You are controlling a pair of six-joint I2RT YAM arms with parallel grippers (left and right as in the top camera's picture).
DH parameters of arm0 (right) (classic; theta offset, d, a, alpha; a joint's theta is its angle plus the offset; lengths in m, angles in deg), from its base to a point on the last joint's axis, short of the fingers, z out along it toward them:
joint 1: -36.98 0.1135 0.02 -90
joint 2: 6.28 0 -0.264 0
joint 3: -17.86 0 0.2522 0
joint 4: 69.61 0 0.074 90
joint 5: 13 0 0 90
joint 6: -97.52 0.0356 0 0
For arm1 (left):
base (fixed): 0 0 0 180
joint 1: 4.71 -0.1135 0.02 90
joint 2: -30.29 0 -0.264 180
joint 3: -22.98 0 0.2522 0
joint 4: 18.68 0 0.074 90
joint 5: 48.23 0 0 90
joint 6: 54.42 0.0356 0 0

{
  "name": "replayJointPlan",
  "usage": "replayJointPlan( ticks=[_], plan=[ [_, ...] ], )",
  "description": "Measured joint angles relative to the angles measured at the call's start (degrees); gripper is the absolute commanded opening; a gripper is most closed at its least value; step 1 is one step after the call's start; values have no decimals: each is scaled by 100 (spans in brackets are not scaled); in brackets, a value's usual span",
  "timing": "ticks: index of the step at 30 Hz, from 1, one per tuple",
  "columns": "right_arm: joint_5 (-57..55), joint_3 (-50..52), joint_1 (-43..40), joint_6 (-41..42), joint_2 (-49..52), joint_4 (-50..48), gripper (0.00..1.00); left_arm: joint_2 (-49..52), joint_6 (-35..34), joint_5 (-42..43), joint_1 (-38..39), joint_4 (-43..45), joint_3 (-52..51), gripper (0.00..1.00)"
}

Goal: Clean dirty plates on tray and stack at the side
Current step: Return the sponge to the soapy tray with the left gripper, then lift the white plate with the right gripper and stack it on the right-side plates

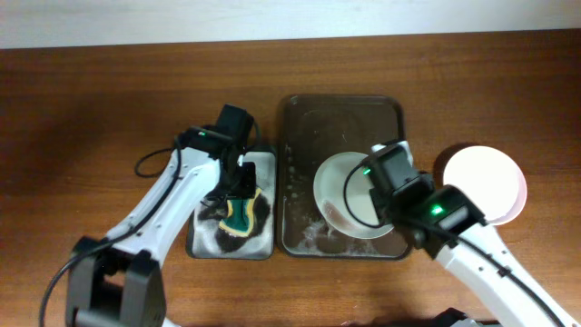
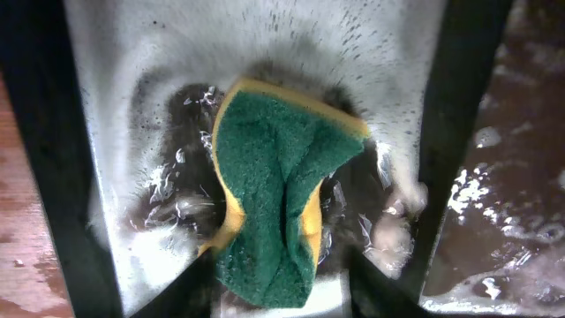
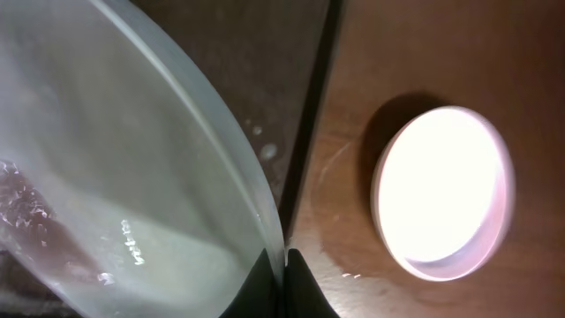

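On a wooden table (image 1: 91,109), the left gripper (image 1: 237,194) hangs over a small grey tray (image 1: 263,163) with a dark rim. Its fingers (image 2: 172,296) are opening around a green-and-yellow sponge (image 2: 274,185), which is bent into a fold between them. We see the sponge's free end down in the tray, among soapy water, foam and dark specks.

Just beside it to the right lies the large brown tray (image 1: 340,123). Its floor is wet, and suds (image 1: 313,238) have gathered along the near edge. A pale green plate (image 1: 340,186) is held over the right half of this tray, with a brownish smear near its lower rim in the overhead view. The right gripper (image 3: 283,276) has this plate by the right-hand edge, its fingers nearly together with only the thin rim between them. In the wrist view we see water streaks and droplets on the plate's surface. The plate is tipped up off the tray floor.

Farther right, off the brown tray and on the bare table, a pink plate (image 1: 486,182) lies flat and alone, near the tray's right rim but not touching it. It shows bright and unmarked in both views.
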Motion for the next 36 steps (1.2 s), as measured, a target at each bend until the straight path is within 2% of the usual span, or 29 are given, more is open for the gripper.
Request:
replayJointPlan(
  ticks=[3, 4, 5, 9, 14, 36],
  plan=[
    [-1064, 0, 693, 92, 0, 20, 4, -599, -4, 17, -142, -15, 0, 82],
    [-1408, 0, 901, 107, 0, 22, 4, -787, 17, 17, -164, -44, 0, 95],
    [-1899, -2, 1209, 122, 0, 20, 4, -990, 17, 17, -179, -87, 0, 100],
    [-2907, -188, 1753, 125, 0, 173, 4, -1355, 17, 17, -179, -181, 0, 100],
    [-3392, -905, 1873, 140, 0, 728, 4, -1355, 17, 17, -179, -184, 0, 100],
    [-3252, -1119, 1878, 142, 0, 1130, 4, -1355, 17, 17, -181, -184, 0, 100]
  ],
)
